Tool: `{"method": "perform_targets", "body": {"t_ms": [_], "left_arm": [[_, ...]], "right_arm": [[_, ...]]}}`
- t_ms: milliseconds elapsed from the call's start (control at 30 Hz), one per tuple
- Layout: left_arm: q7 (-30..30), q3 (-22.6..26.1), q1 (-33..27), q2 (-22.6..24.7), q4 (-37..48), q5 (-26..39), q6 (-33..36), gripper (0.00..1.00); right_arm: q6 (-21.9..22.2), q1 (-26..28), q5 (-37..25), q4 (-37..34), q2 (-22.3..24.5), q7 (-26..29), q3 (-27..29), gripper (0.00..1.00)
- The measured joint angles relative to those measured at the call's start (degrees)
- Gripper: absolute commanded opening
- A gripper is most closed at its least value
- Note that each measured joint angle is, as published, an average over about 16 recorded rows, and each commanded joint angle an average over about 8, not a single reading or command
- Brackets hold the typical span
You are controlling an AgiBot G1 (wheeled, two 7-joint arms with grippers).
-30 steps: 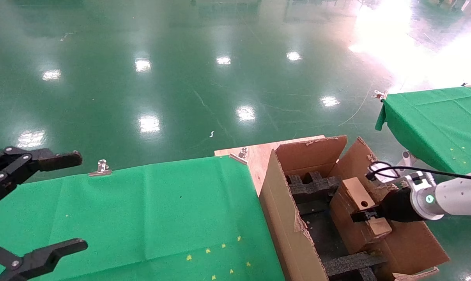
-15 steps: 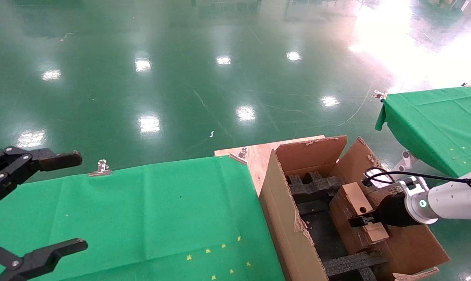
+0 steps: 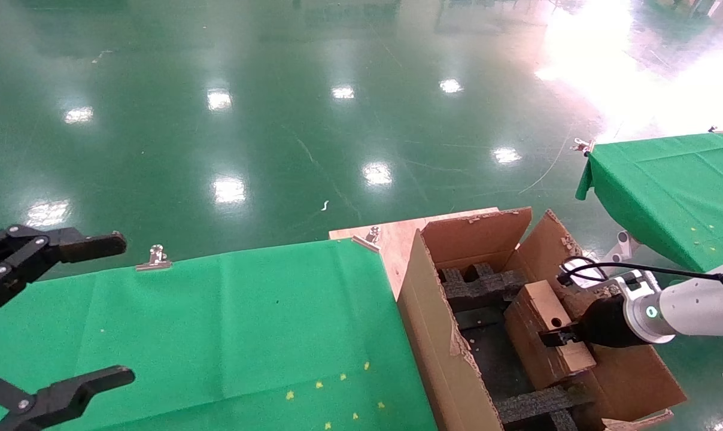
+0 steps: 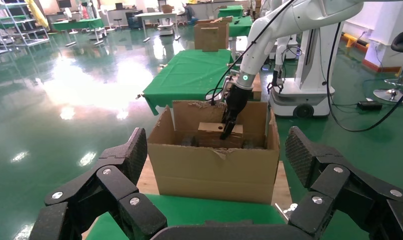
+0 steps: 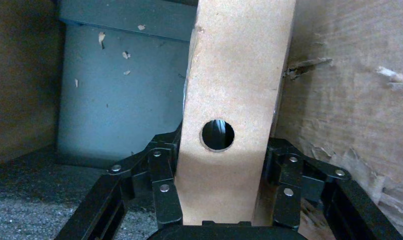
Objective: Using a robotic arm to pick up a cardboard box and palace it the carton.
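My right black multi-link gripper (image 3: 554,339) is opening across the narrow width of the small brown cardboard box (image 3: 547,335), its long axis running away from my wrist, low inside the large brown corrugated carton (image 3: 436,335) against its right wall.

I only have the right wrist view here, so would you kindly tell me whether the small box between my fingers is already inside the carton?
Observer: Yes. In the head view the cardboard box sits down inside the carton, against its right wall.
Operator: Thank you. Is there anything beneath it?
Observer: Black foam inserts lie across the carton's bottom, near and far.
Operator: And where is the other arm?
Observer: The left gripper hangs open over the green-covered table, well left of the carton.
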Motion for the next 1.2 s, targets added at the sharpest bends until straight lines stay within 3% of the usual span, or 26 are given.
{"method": "perform_targets", "body": {"t_ms": [433,733,1200], "left_arm": [[0.01,0.02,-0.01,0.00,0.01,-0.01,0.00,1.00],[0.02,0.03,-0.01,-0.01,0.01,-0.02,-0.01,1.00],[0.03,0.05,-0.01,-0.02,0.02,-0.03,-0.02,1.00]], "right_arm": [[0.30,2.32,-1.58,2.85,1.48,1.07,0.01,1.00],[1.07,6.91,-3.00,8.69,3.55,1.52,1.24,1.00],[-1.41,14.35,2.98,22.65,7.21,-6.58,6.88,1.00]]}}
